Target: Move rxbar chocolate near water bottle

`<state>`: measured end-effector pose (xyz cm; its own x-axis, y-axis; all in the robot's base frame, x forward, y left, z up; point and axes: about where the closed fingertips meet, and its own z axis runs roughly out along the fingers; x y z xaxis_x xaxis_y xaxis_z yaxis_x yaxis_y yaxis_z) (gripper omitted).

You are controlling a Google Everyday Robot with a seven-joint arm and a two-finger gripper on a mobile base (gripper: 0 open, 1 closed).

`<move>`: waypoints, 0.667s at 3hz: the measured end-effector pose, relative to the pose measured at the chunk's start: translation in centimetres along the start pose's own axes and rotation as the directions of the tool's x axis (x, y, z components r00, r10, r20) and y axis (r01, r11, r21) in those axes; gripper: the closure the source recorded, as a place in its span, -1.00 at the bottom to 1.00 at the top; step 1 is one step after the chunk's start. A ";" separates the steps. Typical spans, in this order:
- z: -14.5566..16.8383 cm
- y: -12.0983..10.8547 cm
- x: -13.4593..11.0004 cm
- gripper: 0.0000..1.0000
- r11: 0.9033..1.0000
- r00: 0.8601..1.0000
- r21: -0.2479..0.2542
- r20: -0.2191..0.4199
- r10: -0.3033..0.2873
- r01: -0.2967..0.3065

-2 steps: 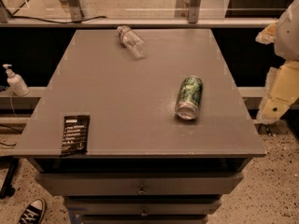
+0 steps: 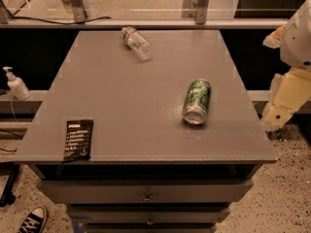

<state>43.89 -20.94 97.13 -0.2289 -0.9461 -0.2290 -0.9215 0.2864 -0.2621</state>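
Nothing seems moved: rxbar chocolate lies well apart from water bottle.
Gripper hangs beside the right edge of the tabletop; it is open.

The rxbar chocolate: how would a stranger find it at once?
On the grey table, look at the front left corner, far from the gripper beyond the right edge. The rxbar chocolate lies flat there: black with white text, unlike the green can and clear water bottle.

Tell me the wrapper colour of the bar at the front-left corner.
The bar is black with white text lines, seen in the camera view. Gripper is right of the table.
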 end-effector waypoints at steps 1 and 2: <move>2.4 1.1 -2.5 -1.00 1.000 0.995 0.002 0.098 0.024 -0.025; 5.1 1.9 -7.1 -1.00 1.000 0.967 -0.018 0.254 0.018 -0.013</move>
<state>45.32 -12.89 93.46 -0.1579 -0.8714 -0.4645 -0.9239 0.2964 -0.2419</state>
